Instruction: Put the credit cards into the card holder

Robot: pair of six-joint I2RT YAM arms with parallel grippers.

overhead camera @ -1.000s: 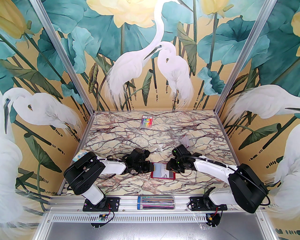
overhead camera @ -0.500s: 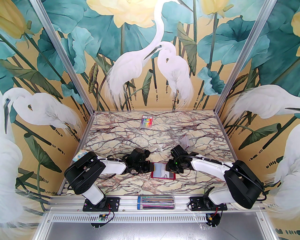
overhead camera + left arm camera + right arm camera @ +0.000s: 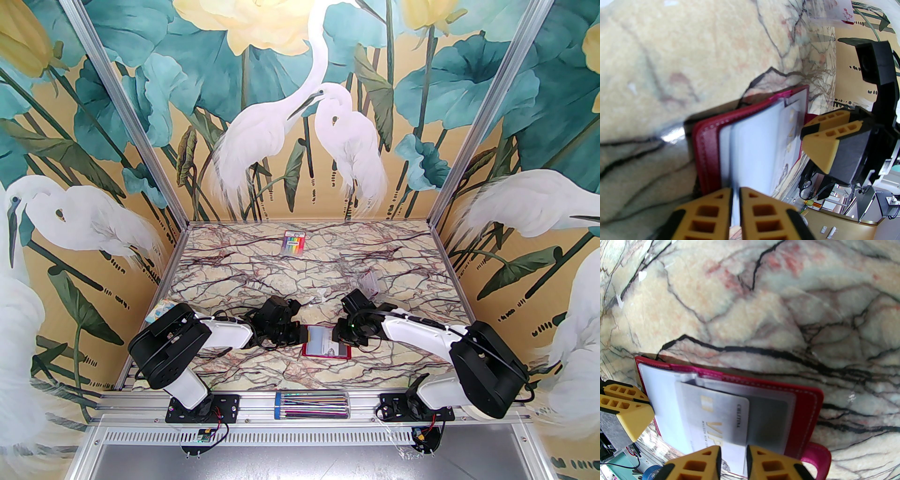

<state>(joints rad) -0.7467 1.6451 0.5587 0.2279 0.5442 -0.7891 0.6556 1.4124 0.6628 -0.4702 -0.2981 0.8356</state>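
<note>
The dark red card holder [image 3: 327, 356] lies open on the marble table between both grippers. My left gripper [image 3: 305, 333] is shut on the edge of a clear inner sleeve [image 3: 750, 150], holding that page up from the red cover [image 3: 705, 150]. A silvery credit card [image 3: 721, 415] with gold VIP lettering sits partway inside a sleeve of the card holder [image 3: 804, 408]. My right gripper [image 3: 733, 459] hovers at the card's near end, its fingers a narrow gap apart with the card face showing between them. In the left wrist view, the right gripper [image 3: 802, 134] sits at the wallet's far edge.
A rainbow-striped pack [image 3: 293, 243] lies at the back of the table. A small clear plastic box [image 3: 368, 282] sits just behind the right wrist. A patterned square [image 3: 161, 309] peeks out by the left arm. A pen case [image 3: 311, 404] rests on the front rail.
The right arm's elbow swung left and forward, nudging its gripper slightly toward the wallet. The left arm and the wallet stayed put.
</note>
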